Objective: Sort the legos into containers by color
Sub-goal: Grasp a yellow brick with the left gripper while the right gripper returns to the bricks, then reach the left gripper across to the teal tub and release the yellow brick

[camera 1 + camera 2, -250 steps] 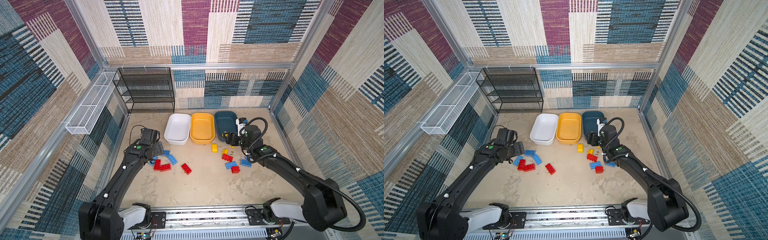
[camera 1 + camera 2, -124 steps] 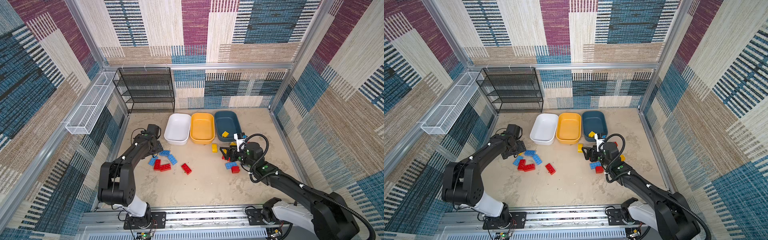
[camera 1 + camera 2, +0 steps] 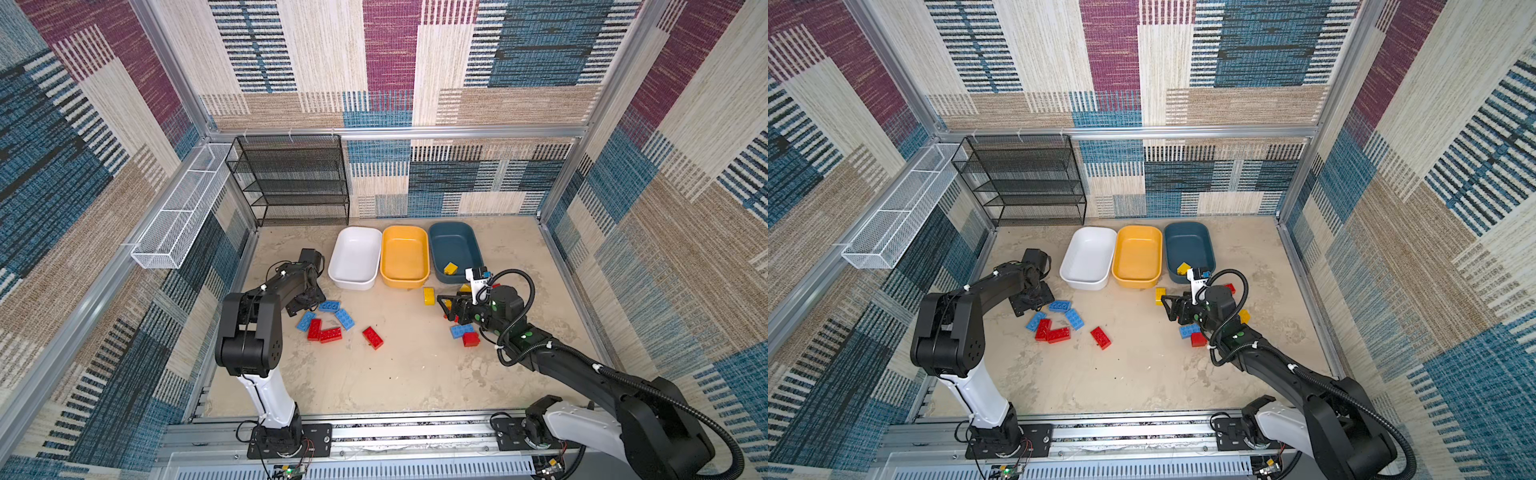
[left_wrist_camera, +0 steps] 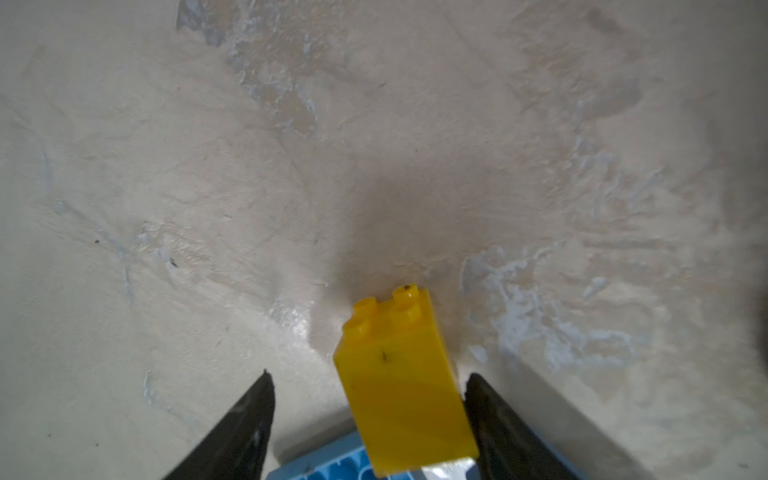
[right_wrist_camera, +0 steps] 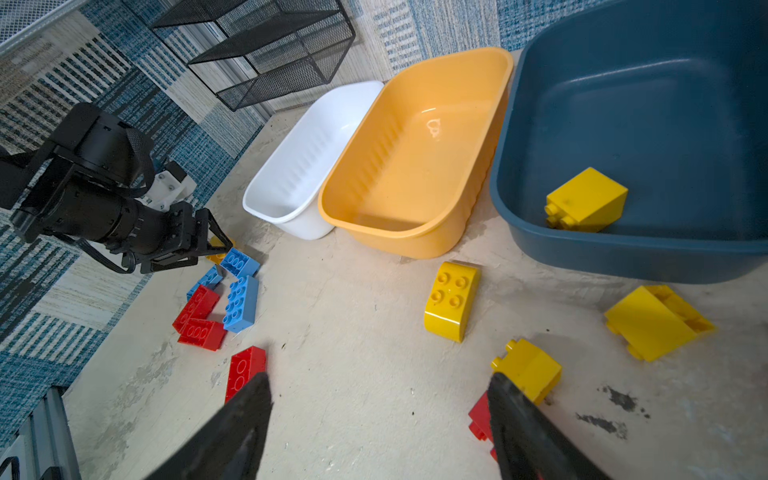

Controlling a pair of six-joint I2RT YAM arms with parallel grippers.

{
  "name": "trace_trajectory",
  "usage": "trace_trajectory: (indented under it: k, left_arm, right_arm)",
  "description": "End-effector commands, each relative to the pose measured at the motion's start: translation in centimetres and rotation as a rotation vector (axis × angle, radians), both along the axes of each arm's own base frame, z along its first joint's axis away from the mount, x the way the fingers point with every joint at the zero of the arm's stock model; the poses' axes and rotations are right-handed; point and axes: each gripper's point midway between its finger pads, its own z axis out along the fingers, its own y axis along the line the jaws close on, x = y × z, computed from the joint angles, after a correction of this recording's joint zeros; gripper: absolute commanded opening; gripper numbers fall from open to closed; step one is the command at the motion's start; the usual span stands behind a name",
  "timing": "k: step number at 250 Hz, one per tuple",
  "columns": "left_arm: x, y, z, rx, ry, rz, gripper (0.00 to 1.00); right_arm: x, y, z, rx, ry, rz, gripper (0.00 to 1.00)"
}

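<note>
Legos in red, blue and yellow are scattered over the tabletop in front of three tubs set side by side. The white tub and the yellow-orange tub are seen empty, while one yellow brick lies in the dark teal tub. A slip is judged the chief risk at the left end effector. In the left wrist view a yellow lego is seen between the jaws, touched by one finger only, with a clear gap to the other, and its near end appears to rest on a blue brick. If the jaws are closed off-centre, the lego could be pushed sideways or tipped, or the blue brick dragged along. These jaws are thus found moderately apart, with nothing yet gripped. The right end effector is held wide above bare tabletop, empty. A small yellow brick and a red brick lie just beside one of its fingers, so both could be caught together and colours mixed in a tub.
</note>
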Motion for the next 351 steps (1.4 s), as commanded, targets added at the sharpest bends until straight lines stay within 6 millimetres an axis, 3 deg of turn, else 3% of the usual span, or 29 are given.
trace_trajectory:
  k: [1,53,124,164,189,228,262,288,351]
  left_arm:
    - [0.9,0.1,-0.1,-0.02,-0.031,0.036,0.63]
    - [1.5,-0.1,0.1,-0.031,-0.039,0.024,0.44]
    - [1.5,-0.2,2.3,-0.024,-0.068,-0.038,0.33]
    - [1.6,-1.4,5.5,-0.042,-0.109,-0.111,0.3]
    - [2.0,-3.3,8.1,-0.063,-0.149,-0.19,0.3]
    - [3.6,-8.6,11.7,-0.101,-0.194,-0.355,0.29]
    - [5.4,-15.3,13.7,-0.174,-0.224,-0.527,0.29]
    - [7.1,-20.4,15.1,-0.263,-0.276,-0.627,0.29]
    - [10.4,-32.1,16.2,-0.431,-0.352,-0.835,0.29]
  right_arm:
    - [0.3,0.3,0.8,0.024,-0.026,0.002,0.83]
    - [0.5,0.2,0.5,0.014,-0.021,-0.006,0.83]
    - [0.5,0.1,0.3,0.009,-0.016,-0.007,0.82]
    - [0.4,0.2,0.6,0.016,-0.021,-0.003,0.82]
    - [0.3,0.3,0.8,0.026,-0.026,0.003,0.82]
    - [0.0,0.4,1.5,0.044,-0.043,0.013,0.82]
    - [-0.4,0.2,2.6,0.048,-0.051,0.007,0.84]
    - [-1.2,0.2,4.5,0.073,-0.071,0.027,0.85]
    - [-3.5,-0.2,8.0,0.121,-0.122,0.062,0.85]
